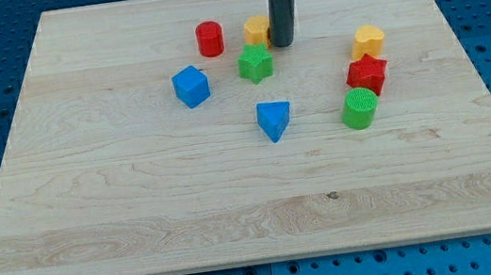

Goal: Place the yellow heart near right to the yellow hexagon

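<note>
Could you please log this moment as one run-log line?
tool: my tip beside yellow hexagon, its right | yellow heart: far right, above red star | placement: pending

Tip (283,44) near tabletop (141,208) top edge, touching hexagon (256,31) right side. Cylinder (210,39) left of hexagon. Star (256,63) below. Heart (369,41) toward right edge, well apart.
</note>
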Robot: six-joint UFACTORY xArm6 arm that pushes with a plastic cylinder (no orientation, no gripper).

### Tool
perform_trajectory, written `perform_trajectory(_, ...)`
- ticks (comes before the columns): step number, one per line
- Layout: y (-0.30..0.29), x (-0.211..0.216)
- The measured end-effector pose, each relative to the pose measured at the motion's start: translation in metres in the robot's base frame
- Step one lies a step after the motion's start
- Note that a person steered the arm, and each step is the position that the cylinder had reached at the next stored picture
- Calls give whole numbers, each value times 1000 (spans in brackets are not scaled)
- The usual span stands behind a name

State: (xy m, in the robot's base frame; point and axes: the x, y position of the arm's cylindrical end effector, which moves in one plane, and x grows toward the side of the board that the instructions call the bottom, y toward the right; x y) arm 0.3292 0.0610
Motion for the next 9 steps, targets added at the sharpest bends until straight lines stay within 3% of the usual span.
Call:
perform_trajectory(2, 42, 71)
perform_trajectory(6, 136, 81)
perform_trajectory(9, 100, 62)
